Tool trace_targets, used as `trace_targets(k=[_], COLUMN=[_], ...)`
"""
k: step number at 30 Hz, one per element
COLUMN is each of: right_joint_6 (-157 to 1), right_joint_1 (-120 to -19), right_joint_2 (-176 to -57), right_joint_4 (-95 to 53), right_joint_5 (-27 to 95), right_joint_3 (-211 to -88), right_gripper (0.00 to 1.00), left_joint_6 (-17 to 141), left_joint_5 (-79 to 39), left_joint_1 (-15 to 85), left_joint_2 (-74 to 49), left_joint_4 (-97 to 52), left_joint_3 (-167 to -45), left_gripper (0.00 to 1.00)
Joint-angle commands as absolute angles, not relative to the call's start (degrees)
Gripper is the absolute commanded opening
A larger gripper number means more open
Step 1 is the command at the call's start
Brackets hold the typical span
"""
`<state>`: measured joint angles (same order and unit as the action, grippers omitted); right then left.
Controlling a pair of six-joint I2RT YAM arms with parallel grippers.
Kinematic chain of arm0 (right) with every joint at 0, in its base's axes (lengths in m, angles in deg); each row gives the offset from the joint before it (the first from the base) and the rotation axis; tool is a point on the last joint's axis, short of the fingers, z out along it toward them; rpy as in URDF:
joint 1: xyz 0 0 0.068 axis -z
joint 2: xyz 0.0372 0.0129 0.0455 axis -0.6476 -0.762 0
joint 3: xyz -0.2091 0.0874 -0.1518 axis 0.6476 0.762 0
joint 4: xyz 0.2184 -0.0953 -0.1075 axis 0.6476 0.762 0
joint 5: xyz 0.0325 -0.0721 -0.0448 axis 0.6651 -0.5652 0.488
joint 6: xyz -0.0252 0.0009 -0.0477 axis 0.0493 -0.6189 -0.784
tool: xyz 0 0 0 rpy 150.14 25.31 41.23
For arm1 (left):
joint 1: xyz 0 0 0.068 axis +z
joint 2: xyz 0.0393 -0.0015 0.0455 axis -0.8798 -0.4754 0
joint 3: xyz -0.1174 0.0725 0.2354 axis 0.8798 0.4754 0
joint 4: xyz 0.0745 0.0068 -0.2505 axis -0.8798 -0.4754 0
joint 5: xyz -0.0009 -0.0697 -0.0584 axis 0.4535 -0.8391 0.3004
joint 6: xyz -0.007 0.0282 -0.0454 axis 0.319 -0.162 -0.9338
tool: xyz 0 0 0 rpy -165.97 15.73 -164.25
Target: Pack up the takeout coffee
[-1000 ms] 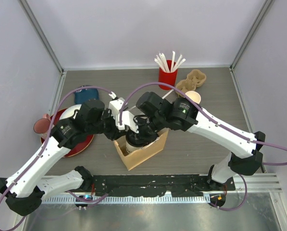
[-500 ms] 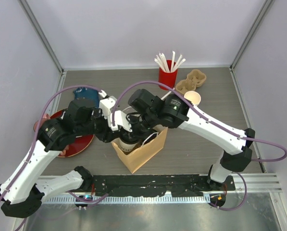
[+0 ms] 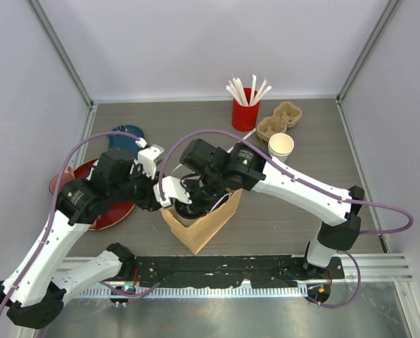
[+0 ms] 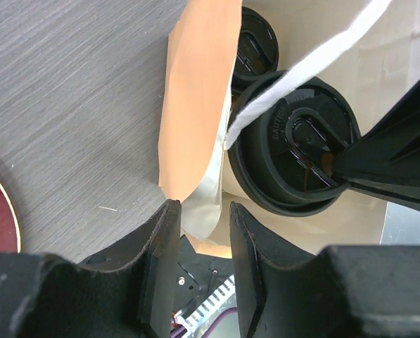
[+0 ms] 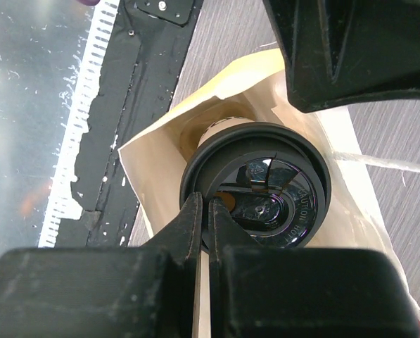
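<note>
Care belongs at the mouth of the brown paper bag [image 3: 208,225], which stands near the middle of the grey tabletop [image 3: 287,229]. The right gripper [image 5: 205,202] has its fingers pinched on the rim of a white paper cup with a round black sip lid [image 5: 266,190], poised in the opening beside a second lidded cup [image 4: 255,46] already inside. The left gripper [image 4: 204,211] sets narrow fingers astride the bag's left corner; whether they pinch it cannot be told. Lowering should go straight and slow, clear of the white string handle [image 4: 315,56] crossing the lid.
</note>
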<state>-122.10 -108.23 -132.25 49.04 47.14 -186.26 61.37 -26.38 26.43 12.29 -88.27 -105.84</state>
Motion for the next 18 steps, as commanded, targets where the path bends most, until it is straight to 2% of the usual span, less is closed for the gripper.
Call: trace_targets(k=[1,5,10,18], right_joint_6=[-124.02,-123.94,-123.41,-123.76], right_joint_1=[-109.88,-110.14,-110.14,-110.14], right_joint_2=[-132.93,-132.67,-131.61,-131.79], right_joint_4=[49.22,50.01,50.28,49.67], right_joint_5=[46.56,45.86,45.42,44.89], right_joint_3=[-187.74,-188.01,-186.35,-185.9], right_gripper=[0.01,0.01,0.01,0.01], left_joint_6=[61.64,64.28,64.55,63.93], left_joint_5=[-26.09,-25.19,-27.31,-25.73], left_joint_1=[26.63,26.63,26.63,26.63], left_joint_2=[12.98,10.79,8.58,11.22], left_joint_4=[-89.14,-89.14,-92.04,-92.22], left_joint_3=[-103.68,-110.67,-119.58,-111.33], left_gripper=[0.38,0.44,0.44,0.47])
